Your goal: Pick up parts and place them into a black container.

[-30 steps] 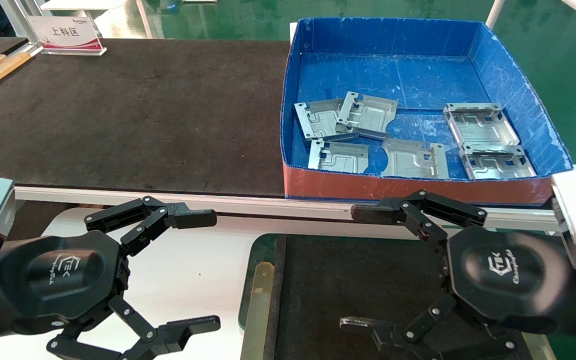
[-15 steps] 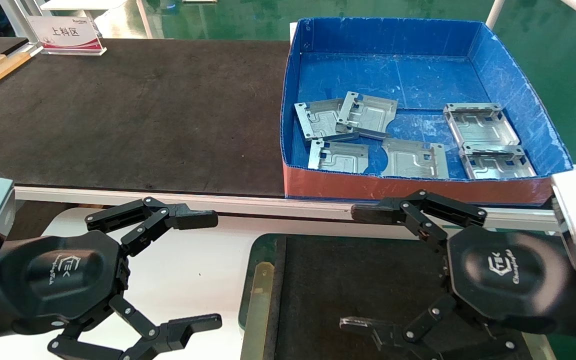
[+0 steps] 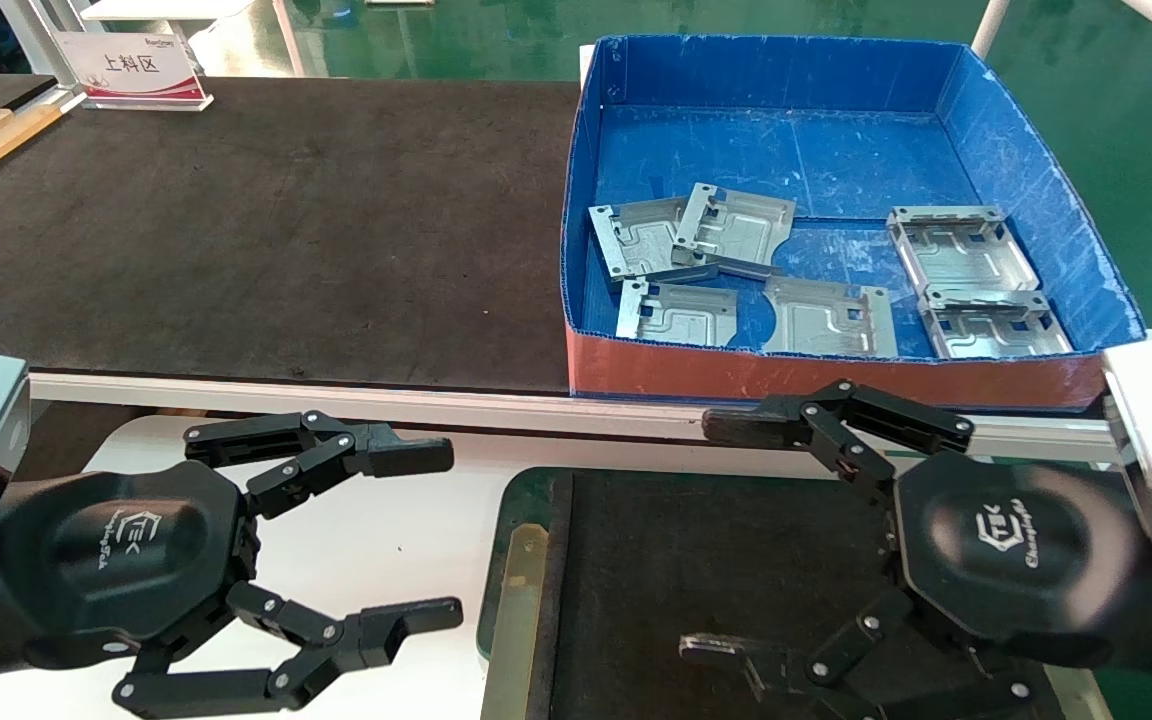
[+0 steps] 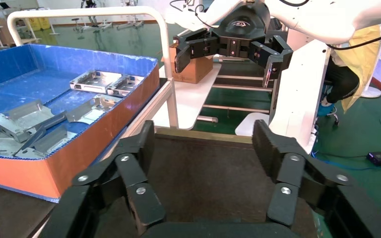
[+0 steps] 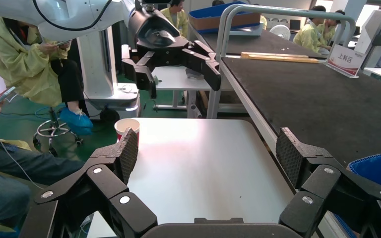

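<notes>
Several silver metal parts (image 3: pixel 736 225) lie in the blue box (image 3: pixel 786 75) at the far right; two more parts (image 3: pixel 961 250) sit by its right wall. They also show in the left wrist view (image 4: pixel 30 119). The black container (image 3: pixel 526 560), a shallow tray with a green rim, lies near me at the centre and holds no parts. My left gripper (image 3: pixel 436 535) is open and empty over the white table, left of the tray; its own view faces the tray floor (image 4: pixel 203 178). My right gripper (image 3: pixel 708 538) is open and empty above the tray.
A long black-surfaced table (image 3: pixel 266 230) runs across the back, with a white sign (image 3: pixel 136 68) at its far left. The white side table (image 3: pixel 376 530) lies under my left arm. A paper cup (image 5: pixel 127 127) stands on it, and seated people are nearby.
My left gripper's fingers have drawn a little closer together and shifted slightly right; they remain open. The right arm and the parts have not moved.
</notes>
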Robot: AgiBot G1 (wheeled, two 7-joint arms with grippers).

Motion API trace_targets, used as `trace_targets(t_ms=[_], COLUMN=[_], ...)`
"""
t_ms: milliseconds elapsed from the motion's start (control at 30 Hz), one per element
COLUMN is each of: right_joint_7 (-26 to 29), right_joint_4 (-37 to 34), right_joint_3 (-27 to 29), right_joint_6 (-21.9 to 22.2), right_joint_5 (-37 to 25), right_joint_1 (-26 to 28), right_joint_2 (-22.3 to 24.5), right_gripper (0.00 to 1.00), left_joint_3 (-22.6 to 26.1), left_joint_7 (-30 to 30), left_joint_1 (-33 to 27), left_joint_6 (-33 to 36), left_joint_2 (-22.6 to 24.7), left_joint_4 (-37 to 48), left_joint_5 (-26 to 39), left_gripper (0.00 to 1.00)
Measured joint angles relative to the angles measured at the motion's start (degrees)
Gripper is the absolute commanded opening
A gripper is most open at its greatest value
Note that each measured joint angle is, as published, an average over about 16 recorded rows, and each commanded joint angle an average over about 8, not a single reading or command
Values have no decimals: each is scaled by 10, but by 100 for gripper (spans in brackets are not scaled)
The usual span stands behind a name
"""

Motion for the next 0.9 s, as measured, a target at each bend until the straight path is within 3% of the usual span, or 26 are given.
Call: trace_targets(t_ms=[900], right_joint_7=[0], right_joint_4=[0], right_joint_3=[0], right_joint_6=[0], right_joint_5=[0], right_joint_1=[0], right_joint_2=[0], right_gripper=[100], left_joint_3=[0], left_joint_7=[0], left_joint_1=[0], left_joint_6=[0], left_joint_2=[0], left_joint_4=[0], left_joint_5=[0], left_gripper=[0])
